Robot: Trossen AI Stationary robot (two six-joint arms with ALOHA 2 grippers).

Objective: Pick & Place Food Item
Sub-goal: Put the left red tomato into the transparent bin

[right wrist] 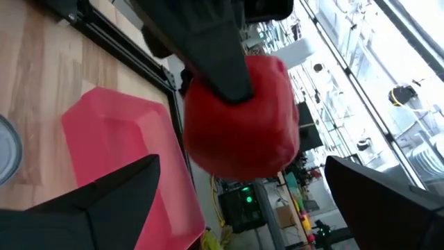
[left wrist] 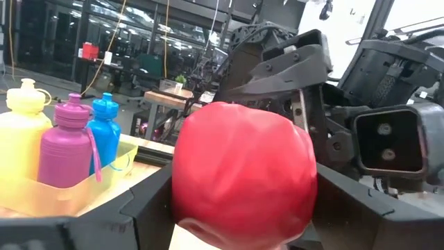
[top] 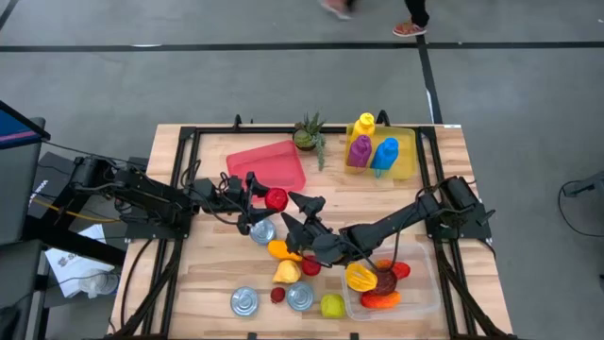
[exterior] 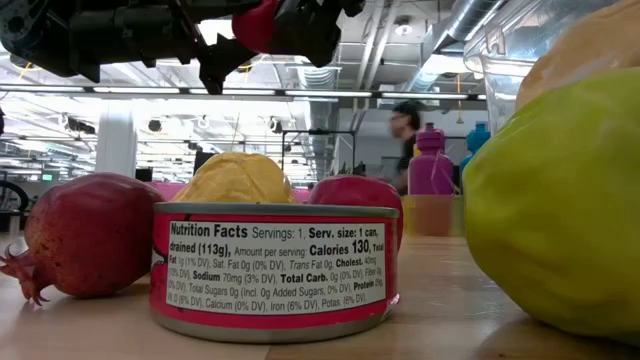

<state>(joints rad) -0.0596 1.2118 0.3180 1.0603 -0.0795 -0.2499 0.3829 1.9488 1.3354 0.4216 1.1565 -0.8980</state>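
Note:
A round red food item point(top: 276, 199) hangs above the table's middle, with my left gripper point(top: 265, 199) shut on it. It fills the left wrist view point(left wrist: 243, 177) and shows at the top of the low view point(exterior: 258, 22). My right gripper point(top: 292, 213) stands open just to the item's right, pointing at it. Its two fingers sit wide apart in the right wrist view point(right wrist: 243, 167), short of the red item point(right wrist: 243, 114). A red tray point(top: 270, 163) lies just beyond. My left gripper pinches the red food item's two opposite sides point(left wrist: 186, 187) between its two fingers point(left wrist: 142, 205). The fingers come level from the table's left; one lies across the item's top point(right wrist: 216, 66) in the right wrist view. The item is lifted clear of the table.
Below the grippers lie cans point(top: 262, 231), an orange and a yellow fruit point(top: 286, 271) and a pomegranate point(exterior: 85, 235). A clear bin point(top: 429, 293) with food stands near right. A yellow tray with bottles point(top: 374, 149) and a plant point(top: 310, 132) stand at the back. A person point(exterior: 408, 140) is behind the table.

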